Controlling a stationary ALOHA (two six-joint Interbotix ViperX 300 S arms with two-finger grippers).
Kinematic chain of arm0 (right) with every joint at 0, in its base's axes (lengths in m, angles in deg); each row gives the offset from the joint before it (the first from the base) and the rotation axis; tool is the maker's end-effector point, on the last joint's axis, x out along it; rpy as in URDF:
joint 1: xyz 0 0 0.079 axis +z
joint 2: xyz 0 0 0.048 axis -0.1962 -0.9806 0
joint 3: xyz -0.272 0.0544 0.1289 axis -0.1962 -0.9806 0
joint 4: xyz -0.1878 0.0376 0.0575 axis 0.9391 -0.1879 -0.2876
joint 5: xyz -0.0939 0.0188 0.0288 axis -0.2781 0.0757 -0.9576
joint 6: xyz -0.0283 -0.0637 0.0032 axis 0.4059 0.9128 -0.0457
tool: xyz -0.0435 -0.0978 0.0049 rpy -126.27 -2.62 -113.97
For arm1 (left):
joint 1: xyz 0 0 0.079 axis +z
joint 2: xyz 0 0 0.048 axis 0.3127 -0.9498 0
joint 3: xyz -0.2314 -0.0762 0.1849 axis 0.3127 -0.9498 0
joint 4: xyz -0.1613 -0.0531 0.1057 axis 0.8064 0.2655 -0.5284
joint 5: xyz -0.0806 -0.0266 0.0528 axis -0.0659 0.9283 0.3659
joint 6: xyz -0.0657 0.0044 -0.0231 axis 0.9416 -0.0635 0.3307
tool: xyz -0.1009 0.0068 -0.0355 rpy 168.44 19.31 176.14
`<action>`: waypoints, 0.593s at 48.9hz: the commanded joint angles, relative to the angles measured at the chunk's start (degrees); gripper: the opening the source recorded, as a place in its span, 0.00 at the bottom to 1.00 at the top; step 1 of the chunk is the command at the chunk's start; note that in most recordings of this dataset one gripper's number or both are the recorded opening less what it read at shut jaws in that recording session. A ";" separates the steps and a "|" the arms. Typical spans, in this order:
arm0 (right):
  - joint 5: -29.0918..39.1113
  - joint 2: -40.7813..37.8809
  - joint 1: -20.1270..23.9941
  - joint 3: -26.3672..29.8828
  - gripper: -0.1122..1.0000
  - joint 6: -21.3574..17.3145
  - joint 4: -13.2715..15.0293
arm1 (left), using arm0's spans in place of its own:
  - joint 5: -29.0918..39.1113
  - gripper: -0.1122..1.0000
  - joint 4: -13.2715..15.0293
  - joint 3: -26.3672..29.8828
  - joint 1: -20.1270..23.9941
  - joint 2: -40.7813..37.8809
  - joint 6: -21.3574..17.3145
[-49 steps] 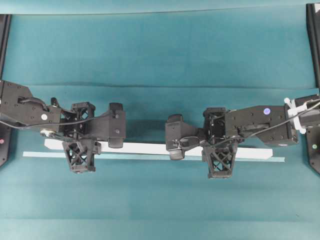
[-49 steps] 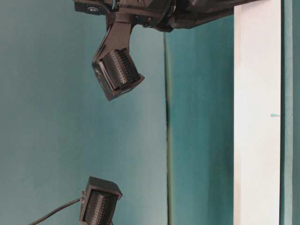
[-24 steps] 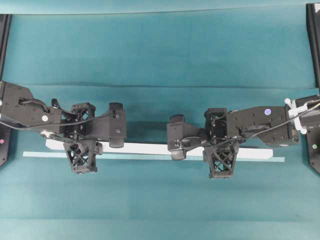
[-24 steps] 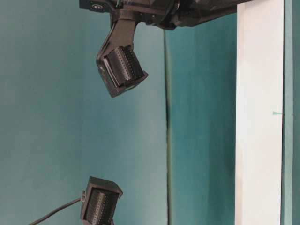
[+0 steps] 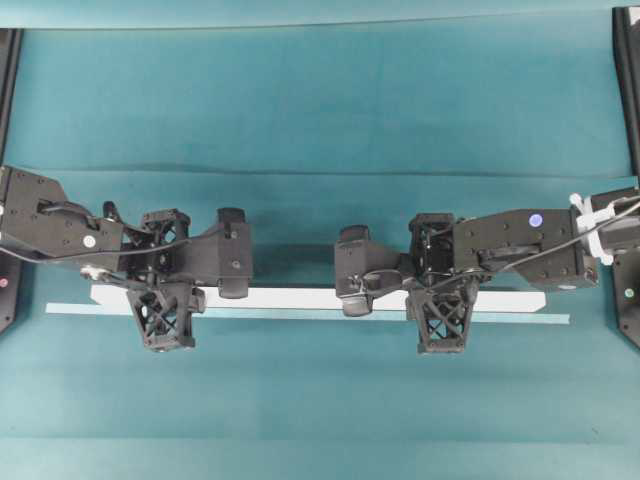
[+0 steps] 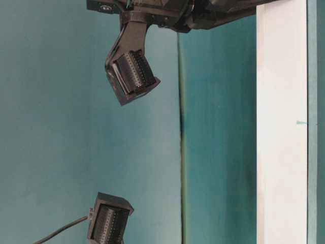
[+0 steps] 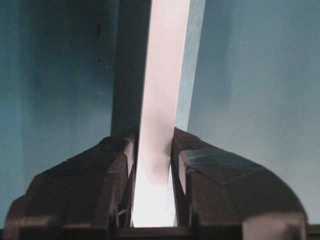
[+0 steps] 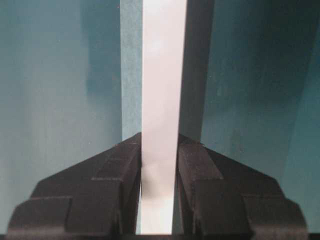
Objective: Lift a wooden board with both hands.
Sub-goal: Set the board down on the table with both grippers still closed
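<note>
White wooden board [image 5: 300, 298] between both grippers

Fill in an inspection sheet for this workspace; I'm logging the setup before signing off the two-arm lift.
Surface: teal table cover, with a fold line across it.
Job's things: white wooden board, long and narrow, held well in from both ends; its shadow shows on the cover behind it.
Clutter: a thin pale teal strip along the board's near edge; nothing else seen.
Grippers: left hand shut on the board; right hand shut on the board.
Cables: black cable over the left arm; another on the right arm.
Surroundings: dark frame rails at the side edges.
</note>
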 commanded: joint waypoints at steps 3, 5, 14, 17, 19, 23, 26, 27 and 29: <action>-1.14 0.09 0.00 -0.18 0.30 0.62 0.00 | -0.53 0.26 0.18 0.35 -0.26 0.26 0.53; -1.32 0.09 0.00 -0.26 0.30 0.62 0.00 | -0.53 0.26 0.18 0.35 -0.26 0.26 0.62; -1.41 0.09 0.00 -0.35 0.30 0.44 -0.26 | -1.05 0.26 0.09 0.18 -0.26 0.35 -0.26; -1.58 0.09 0.00 -0.44 0.30 0.35 -0.26 | -2.46 0.26 0.09 0.00 -0.18 0.35 -0.79; -1.93 0.09 0.00 -0.44 0.30 0.00 -0.26 | -3.52 0.26 0.09 -0.18 -0.26 0.62 -0.97; -2.55 0.09 0.00 -0.44 0.30 -0.18 -0.70 | -4.22 0.26 0.09 -0.35 -0.18 0.62 -1.23; -2.90 0.09 0.00 -0.53 0.30 -0.18 -0.88 | -4.13 0.26 0.09 -0.35 -0.18 0.44 -1.41; -2.99 0.09 0.00 -0.44 0.30 -0.18 -0.97 | -4.13 0.26 0.09 -0.35 -0.18 0.62 -1.32; -2.99 0.09 0.00 -0.44 0.30 -0.26 -0.97 | -4.04 0.26 0.09 -0.53 -0.18 0.62 -1.49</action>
